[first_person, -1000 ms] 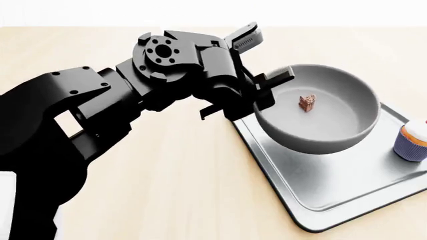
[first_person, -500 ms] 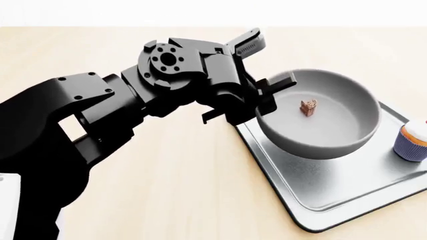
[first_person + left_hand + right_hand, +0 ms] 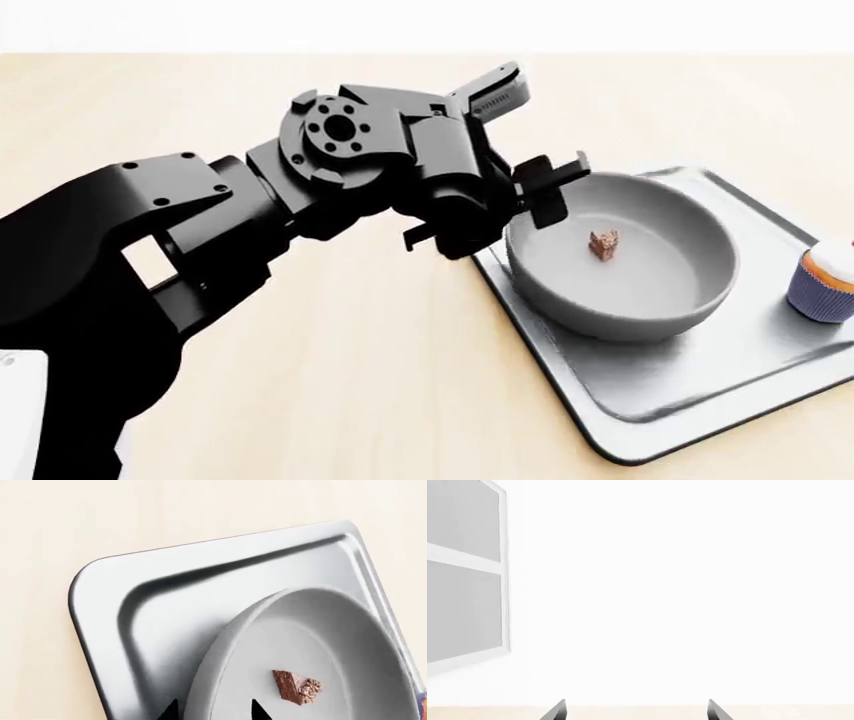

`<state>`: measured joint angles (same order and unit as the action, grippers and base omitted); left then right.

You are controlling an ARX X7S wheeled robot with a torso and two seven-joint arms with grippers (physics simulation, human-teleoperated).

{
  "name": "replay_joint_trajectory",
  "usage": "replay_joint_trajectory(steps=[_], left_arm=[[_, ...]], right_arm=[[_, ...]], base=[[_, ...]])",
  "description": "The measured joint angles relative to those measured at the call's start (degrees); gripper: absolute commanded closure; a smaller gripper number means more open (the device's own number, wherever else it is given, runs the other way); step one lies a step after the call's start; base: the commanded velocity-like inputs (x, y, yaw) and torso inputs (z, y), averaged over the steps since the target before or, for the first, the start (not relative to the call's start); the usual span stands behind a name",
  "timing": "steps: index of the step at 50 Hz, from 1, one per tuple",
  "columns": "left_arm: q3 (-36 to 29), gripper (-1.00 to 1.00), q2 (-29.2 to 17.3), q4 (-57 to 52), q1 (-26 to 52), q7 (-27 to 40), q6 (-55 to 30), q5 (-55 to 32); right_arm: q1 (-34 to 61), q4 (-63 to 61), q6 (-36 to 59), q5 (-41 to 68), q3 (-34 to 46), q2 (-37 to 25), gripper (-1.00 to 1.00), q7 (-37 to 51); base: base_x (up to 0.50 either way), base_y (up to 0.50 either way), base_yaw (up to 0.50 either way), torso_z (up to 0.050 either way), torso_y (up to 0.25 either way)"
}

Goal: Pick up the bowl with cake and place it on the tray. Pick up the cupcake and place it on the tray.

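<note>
Left wrist view: wide shallow matte grey bowl point(image 3: 313, 655) fills the lower right, tiny brown cake piece point(image 3: 295, 686) inside, flat silver-grey metal tray point(image 3: 160, 595) under it; the left gripper point(image 3: 213, 711) pinches the bowl's near rim.

Head view: bowl looks seated centre-right on the tray with the purple-wrapped white-frosted cupcake point(image 3: 827, 277) just beside it, so release straight and lift clear without nudging either.

Right wrist view: right gripper point(image 3: 635, 711) spread at the bottom edge, holding nothing.
</note>
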<state>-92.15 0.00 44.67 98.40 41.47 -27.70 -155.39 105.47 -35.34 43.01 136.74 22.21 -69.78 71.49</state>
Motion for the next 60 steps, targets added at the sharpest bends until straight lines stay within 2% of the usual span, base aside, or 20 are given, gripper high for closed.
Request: replay_joint_trajectory(steps=[23, 31, 37, 43, 60], left_arm=[[0.84, -1.0, -0.08, -0.23, 1.16, -1.26, 0.48, 1.02], [1.39, -1.0, -3.4, -7.83, 4.24, 0.19, 5.29, 4.83], [1.28, -1.0, -8.55, -17.28, 7.09, 3.18, 10.75, 10.68], [1.18, -1.0, -15.91, -28.6, 10.7, 7.41, 15.52, 17.83], [4.15, -1.0, -42.76, -61.21, 19.43, 18.6, 22.9, 37.45]], right_arm=[[-0.06, 0.0, -0.03, -0.19, 0.02, 0.37, -1.0, -0.06], [-0.07, -0.04, -0.03, -0.3, 0.13, 0.58, -1.0, 0.04], [-0.13, -0.11, -0.03, -0.42, 0.25, 0.71, -1.0, 0.15], [-0.05, -0.1, 0.09, -0.54, 0.34, 0.74, -1.0, 0.29], [0.43, -0.44, 0.69, -1.28, 1.23, 1.77, -1.0, 1.16]], base=[[0.0, 0.0, 0.0, 0.0, 0.0], [0.0, 0.0, 0.0, 0.0, 0.0], [0.0, 0.0, 0.0, 0.0, 0.0], [0.0, 0.0, 0.0, 0.0, 0.0], [0.0, 0.0, 0.0, 0.0, 0.0]])
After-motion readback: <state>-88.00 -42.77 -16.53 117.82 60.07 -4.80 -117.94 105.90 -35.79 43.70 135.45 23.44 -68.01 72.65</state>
